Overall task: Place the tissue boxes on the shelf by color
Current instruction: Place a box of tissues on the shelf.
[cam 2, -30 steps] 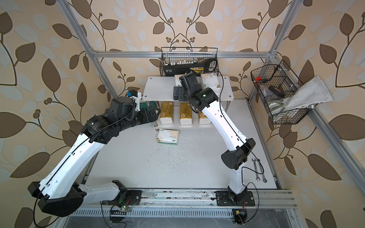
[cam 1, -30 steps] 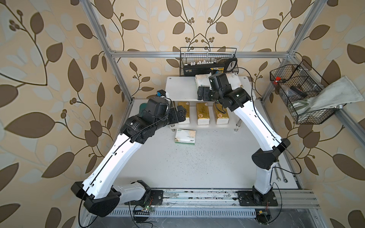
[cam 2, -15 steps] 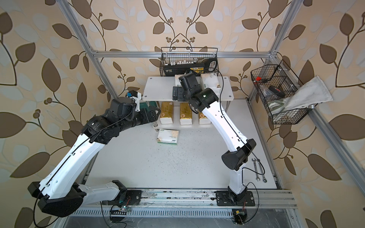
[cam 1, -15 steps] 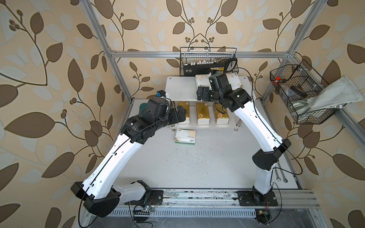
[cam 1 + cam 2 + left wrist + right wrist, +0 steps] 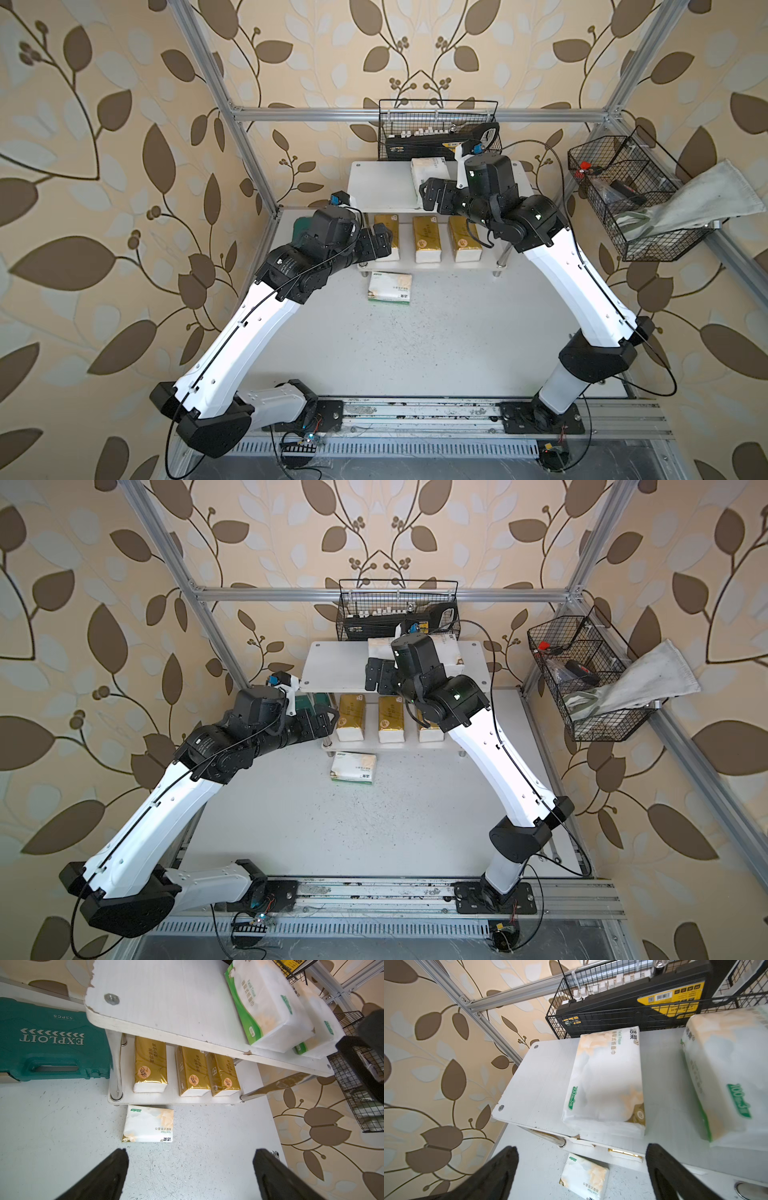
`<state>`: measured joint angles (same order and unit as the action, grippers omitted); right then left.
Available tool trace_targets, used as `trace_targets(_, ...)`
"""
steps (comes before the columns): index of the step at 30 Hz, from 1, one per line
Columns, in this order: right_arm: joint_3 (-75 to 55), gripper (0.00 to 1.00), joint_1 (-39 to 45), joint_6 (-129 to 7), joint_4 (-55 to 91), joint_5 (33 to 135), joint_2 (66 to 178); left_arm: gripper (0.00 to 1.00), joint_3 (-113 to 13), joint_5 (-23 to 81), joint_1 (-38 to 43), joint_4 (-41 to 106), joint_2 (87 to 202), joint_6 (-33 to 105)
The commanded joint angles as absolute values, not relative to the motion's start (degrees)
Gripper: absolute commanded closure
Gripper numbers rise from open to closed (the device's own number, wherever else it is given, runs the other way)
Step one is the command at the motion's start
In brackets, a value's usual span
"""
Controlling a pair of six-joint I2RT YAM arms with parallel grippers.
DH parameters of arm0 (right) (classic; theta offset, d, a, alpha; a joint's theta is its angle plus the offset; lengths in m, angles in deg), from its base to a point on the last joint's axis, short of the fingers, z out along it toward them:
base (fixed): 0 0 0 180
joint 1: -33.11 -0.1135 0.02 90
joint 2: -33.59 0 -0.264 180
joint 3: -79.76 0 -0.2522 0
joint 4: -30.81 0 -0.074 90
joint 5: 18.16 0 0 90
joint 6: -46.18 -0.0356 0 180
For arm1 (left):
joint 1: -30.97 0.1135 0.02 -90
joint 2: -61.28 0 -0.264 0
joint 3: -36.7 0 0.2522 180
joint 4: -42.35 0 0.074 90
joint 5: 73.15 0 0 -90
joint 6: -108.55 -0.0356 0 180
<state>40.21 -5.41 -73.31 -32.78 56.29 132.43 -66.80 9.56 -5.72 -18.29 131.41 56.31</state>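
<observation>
Tissue boxes mostly fill the shelf. The left gripper hangs spread, empty, by three gold packs down low. One white pack lies on the table. Two white packs sit up top by the right gripper, spread, empty.
</observation>
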Motion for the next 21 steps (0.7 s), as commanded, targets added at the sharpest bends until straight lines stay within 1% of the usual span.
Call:
trace_targets(1, 38.7, 0.01, -6.0, -75.6, -31.6, 59.3, 133.2, 0.01, -66.3, 10.0, -5.1, -16.2, 129.7, 56.8)
trace_targets(21, 41.5, 0.01, -6.4, -78.3, -30.2, 62.4, 139.0, 0.01, -63.8, 10.6, -5.1, -15.4, 128.3, 58.3)
